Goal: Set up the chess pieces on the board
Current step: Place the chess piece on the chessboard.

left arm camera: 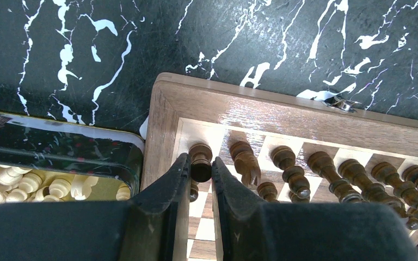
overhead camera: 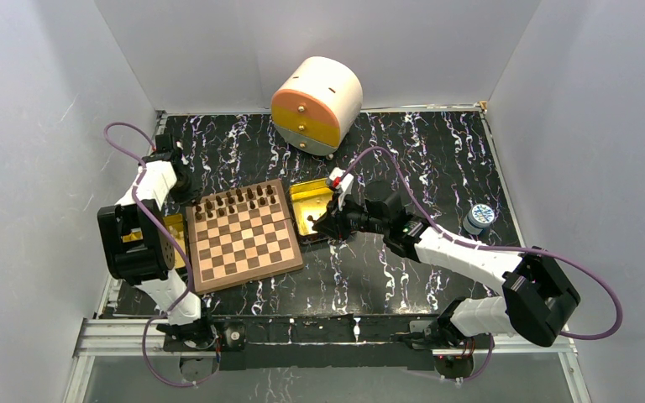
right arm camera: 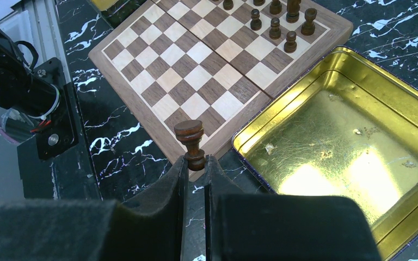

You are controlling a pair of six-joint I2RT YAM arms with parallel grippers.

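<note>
The left gripper (left arm camera: pixel 201 167) has its two fingers squeezed shut on a dark brown piece (left arm camera: pixel 200 159) at the corner square of the board (left arm camera: pixel 283 117). The left arm bends up along the left side and reaches over to that far corner.

The right gripper (right arm camera: pixel 195 162) pinches a second dark piece (right arm camera: pixel 190 142) by its top. This piece sticks out sideways from the fingers. It is near the board's edge, above the gold tin (right arm camera: pixel 332 147). The right arm stretches out long from the right side toward the middle.

Only the top view shows both arms at once, with the chess pieces (overhead camera: pixel 237 201) in rows on the far side of the board. The left wrist view shows a dark tin (left arm camera: pixel 60 149) with white pieces (left arm camera: pixel 11 182) in it, just beside the board. The right wrist view shows the gold tin's shiny bottom.
</note>
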